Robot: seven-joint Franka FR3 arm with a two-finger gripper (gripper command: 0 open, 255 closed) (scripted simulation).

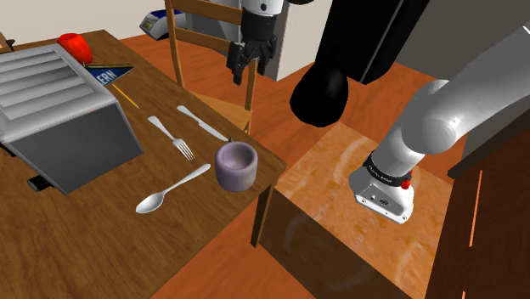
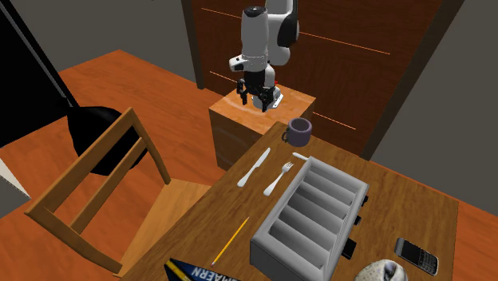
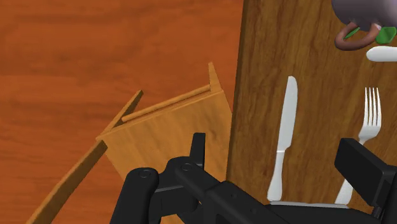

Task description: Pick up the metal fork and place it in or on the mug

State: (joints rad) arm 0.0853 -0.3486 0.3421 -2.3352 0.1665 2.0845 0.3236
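ok so from my end the gripper (image 1: pixel 249 64) hangs up in the air with its fingers spread wide and nothing between them; looking down the wrist view I get the wooden chair (image 3: pixel 172 130) and the table's edge below it; the fork (image 1: pixel 172 138) lies flat on the wooden table (image 1: pixel 93 225), between the knife (image 1: pixel 202 123) and the big grey slotted toaster (image 1: pixel 59 110), touching neither; its tines point toward the side where the mug (image 1: pixel 235 164) stands; the mug is greyish purple, upright near the table's corner, with a spoon (image 1: pixel 172 188) just beside it; gripper is well apart from both fork and mug
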